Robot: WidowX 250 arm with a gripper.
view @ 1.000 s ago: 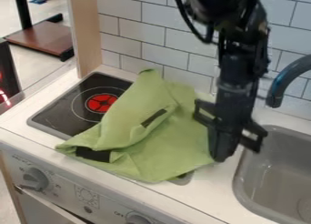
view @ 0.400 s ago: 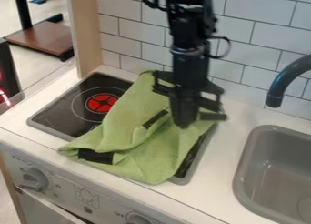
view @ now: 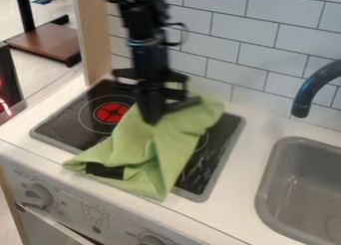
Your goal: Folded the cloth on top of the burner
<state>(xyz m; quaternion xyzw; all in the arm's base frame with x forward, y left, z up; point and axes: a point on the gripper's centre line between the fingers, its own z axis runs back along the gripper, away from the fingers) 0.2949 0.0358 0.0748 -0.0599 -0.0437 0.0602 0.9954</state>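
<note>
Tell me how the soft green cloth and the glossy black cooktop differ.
The soft green cloth is matte and wrinkled, while the glossy black cooktop is flat. The cloth lies in an irregular, bunched shape; the cooktop is a regular rectangle with a grey rim. The cloth is on top, the cooktop underneath. Both carry a second colour: a black patch and a red burner.

Print by the knobs [view: 39,195] is too small to read.

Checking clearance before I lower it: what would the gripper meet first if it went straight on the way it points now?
The green cloth, directly below the gripper; beneath that, likely the black cooktop. It may already touch the cloth; depth is unclear.
</note>
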